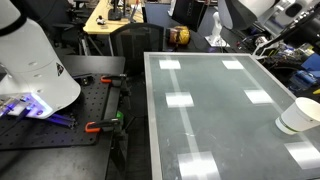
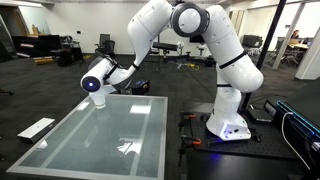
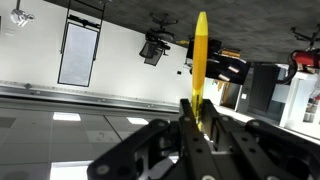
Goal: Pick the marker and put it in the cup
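Observation:
In the wrist view my gripper (image 3: 195,110) is shut on the yellow marker (image 3: 201,60), which sticks out past the fingertips. The camera looks out nearly upside down across the room. The white cup (image 1: 300,115) stands upright near the right edge of the glass table (image 1: 200,110) in an exterior view. My arm shows in part in that view. In an exterior view my gripper (image 2: 95,85) hangs above the far corner of the table (image 2: 110,140), with the arm stretched out over it. The marker is too small to see there, and I cannot make out the cup with certainty.
The robot base (image 1: 35,70) stands on a black perforated plate with orange-handled clamps (image 1: 100,127) beside the table. Chairs, desks and equipment (image 1: 180,35) stand beyond the table. A white keyboard-like object (image 2: 35,128) lies on the floor.

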Available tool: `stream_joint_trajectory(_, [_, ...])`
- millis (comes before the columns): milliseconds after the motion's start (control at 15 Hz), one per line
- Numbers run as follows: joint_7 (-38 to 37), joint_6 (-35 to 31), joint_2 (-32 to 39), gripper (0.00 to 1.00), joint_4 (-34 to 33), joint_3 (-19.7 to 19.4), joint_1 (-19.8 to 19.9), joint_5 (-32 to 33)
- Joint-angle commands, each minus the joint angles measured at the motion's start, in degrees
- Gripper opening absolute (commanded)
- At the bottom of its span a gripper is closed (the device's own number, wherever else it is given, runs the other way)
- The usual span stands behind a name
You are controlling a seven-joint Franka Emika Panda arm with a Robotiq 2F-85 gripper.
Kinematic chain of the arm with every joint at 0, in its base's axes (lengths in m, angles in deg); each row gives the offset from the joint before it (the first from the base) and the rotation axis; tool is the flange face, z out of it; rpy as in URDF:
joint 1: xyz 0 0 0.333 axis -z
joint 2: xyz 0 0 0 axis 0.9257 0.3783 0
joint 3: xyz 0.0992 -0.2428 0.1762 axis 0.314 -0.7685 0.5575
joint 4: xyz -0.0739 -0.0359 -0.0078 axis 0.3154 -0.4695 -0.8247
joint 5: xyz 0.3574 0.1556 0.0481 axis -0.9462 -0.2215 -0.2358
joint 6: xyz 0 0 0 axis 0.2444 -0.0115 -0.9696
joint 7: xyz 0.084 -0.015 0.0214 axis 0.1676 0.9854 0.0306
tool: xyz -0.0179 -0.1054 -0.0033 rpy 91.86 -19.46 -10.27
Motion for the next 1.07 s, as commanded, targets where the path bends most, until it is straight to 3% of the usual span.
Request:
stream_joint_trajectory(0, [-2.5,3.5,2.1,0.04,-1.7,1.6,1.0,2.1])
stream_joint_trajectory(533, [-2.7,3.3,3.2,0.04,-0.9,2.7,2.0,4.0])
stream_joint_trajectory(600, [-2.7,3.3,3.3,0.16,-0.9,2.9,2.1,4.1])
stream_joint_trajectory(800, [-2.7,3.2,3.4,0.16,-0.9,3.2,2.3,4.1])
stream_joint_trajectory(867, [-3.1,2.7,3.2,0.04,-0.9,3.3,2.5,4.1])
stream_joint_trajectory(1000, [-3.5,1.9,3.7,0.04,-1.6,3.4,3.1,4.7])
